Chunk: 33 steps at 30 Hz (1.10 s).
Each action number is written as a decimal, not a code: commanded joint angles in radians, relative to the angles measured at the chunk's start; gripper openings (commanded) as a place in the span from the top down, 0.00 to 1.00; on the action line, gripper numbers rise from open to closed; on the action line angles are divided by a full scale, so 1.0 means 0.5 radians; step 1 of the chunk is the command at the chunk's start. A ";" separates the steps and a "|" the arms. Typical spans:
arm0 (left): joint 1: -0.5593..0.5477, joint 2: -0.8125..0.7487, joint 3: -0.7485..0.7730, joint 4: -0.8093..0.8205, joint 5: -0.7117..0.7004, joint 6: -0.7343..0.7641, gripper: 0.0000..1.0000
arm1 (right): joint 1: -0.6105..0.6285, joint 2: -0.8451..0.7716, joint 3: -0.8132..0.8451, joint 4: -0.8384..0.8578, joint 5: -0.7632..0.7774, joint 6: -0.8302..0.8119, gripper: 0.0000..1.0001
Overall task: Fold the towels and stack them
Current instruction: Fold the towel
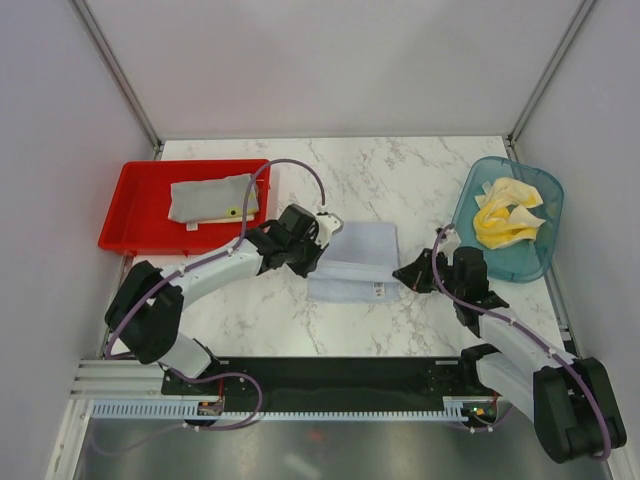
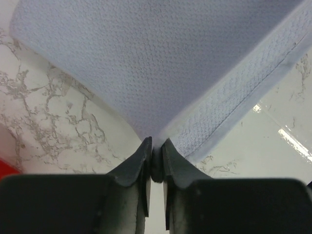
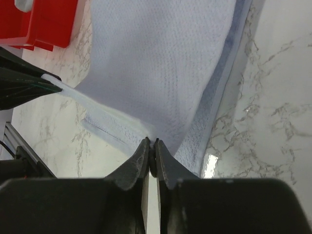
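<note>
**Q:** Nearest the lenses first: what are your fingers doing?

**A:** Left wrist view: my left gripper (image 2: pixel 156 144), its dark jaws drawn almost together with only a thin slit between them, is nipped on one corner of the pale grey towel (image 2: pixel 161 63). The cloth fans away from the tips, raised off the marble table (image 2: pixel 53 122). Right wrist view: my right gripper (image 3: pixel 151 142) is pinched closed in the same way on the towel's other side, and the hem runs off to the left.

**Q:** Why hold it at two points?

**A:** As I judge it from the task, one grip on each side keeps the edge taut. That way thin, limp cloth travels as one flat flap instead of bunching. Top view: the towel lies mid-table between my two arms, and its nearer part already looks doubled over.

**Q:** And beyond the towel?

**A:** Far left, the red tray (image 1: pixel 125 235) bears a folded grey towel (image 1: pixel 205 198) with a pale yellow cloth (image 1: pixel 228 213) showing beneath it, so this is presumably where the stack goes. Far right, the teal basket (image 1: pixel 530 262) holds crumpled yellow towels (image 1: pixel 505 215), not yet folded and likely the waiting supply. The tray sits on my left arm's side and the basket on my right's, so each is close to one arm.
</note>
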 commanded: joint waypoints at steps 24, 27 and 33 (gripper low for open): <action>-0.008 0.095 0.272 -0.228 -0.213 -0.784 0.27 | 0.005 0.268 0.456 -0.561 0.205 -0.042 0.60; 0.017 0.267 0.356 -0.194 0.001 -0.840 0.29 | 0.002 0.510 0.573 -0.568 0.132 -0.091 0.60; 0.011 0.332 0.286 -0.157 0.245 -0.831 0.43 | 0.033 0.610 0.585 -0.629 -0.019 -0.183 0.62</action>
